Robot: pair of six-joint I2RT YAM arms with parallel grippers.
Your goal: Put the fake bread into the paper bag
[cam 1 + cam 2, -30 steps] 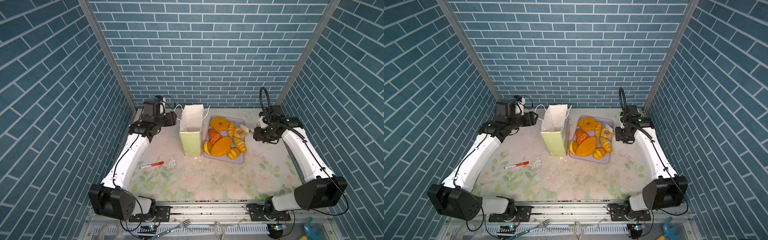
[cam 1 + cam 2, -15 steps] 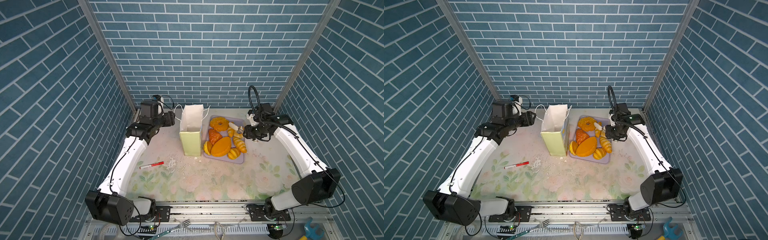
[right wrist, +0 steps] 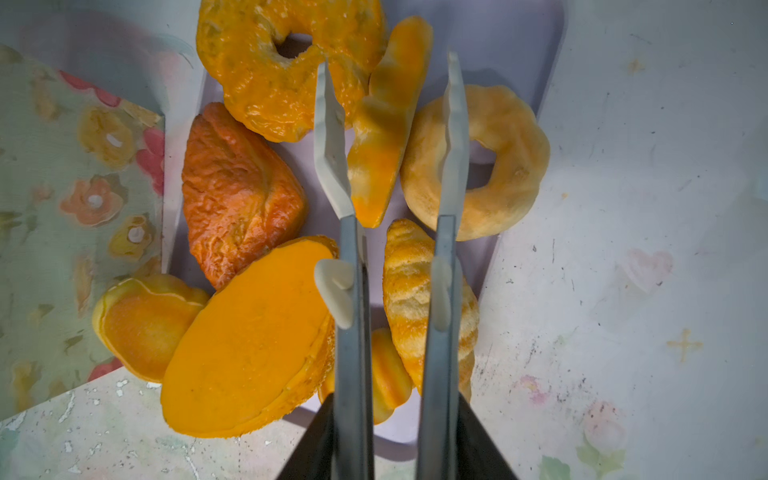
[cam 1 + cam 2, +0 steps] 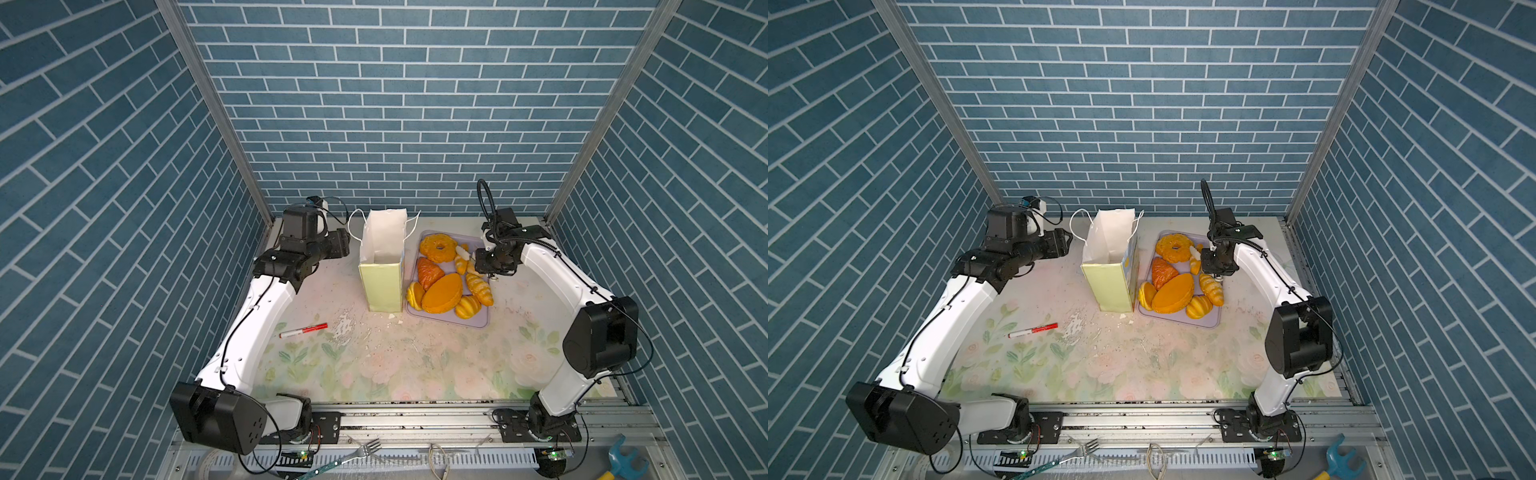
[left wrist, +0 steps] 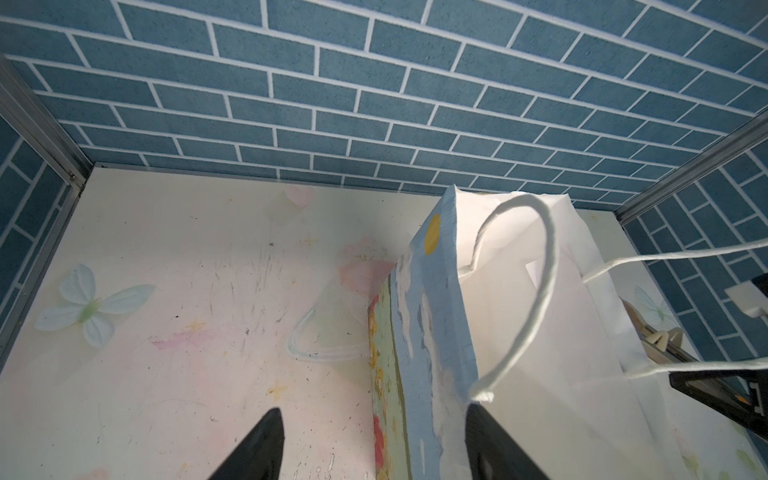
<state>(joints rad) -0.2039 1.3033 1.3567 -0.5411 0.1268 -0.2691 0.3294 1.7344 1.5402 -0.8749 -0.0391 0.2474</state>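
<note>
Right arm has swung in from the tray's outer edge, and its right pincer [image 3: 388,60] has narrowed. Left arm and paper bag [image 4: 382,266] look unchanged.

- Fake bread [image 4: 442,293]: all pieces in view lie on the lilac tray [image 4: 478,322]. No piece shows in the bag. The bag stands upright, mouth open, just beside the tray.
- Right pincer: jaws part-open, astride a slim roll [image 3: 386,124] that lies between the big ring doughnut [image 3: 257,83] and the pale ring doughnut [image 3: 507,166]. One finger is against the roll and the other shows a sliver of gap. Judged not yet a firm hold.
- Left pincer [image 5: 376,449]: wide open and empty, near the bag's rim.

Doing this step well (judgement):
- Finish closing at the roll's mid-length.
- Keep the outer finger from snagging the pale doughnut it overlaps.
- Lift straight up before travelling, clear the rim and the cord handle [image 5: 540,291], and release inside the mouth.
- The light bag may tip, so the left pincer could steady it.

View differences:
- Right wrist view shows the finger gaps and the pale doughnut whole. In both top views the arm covers most of that doughnut.
- Left wrist view shows the bag's white lining, though not its bottom.
- Only the top views show a red marker [image 4: 303,330] on the table [image 4: 374,365].
</note>
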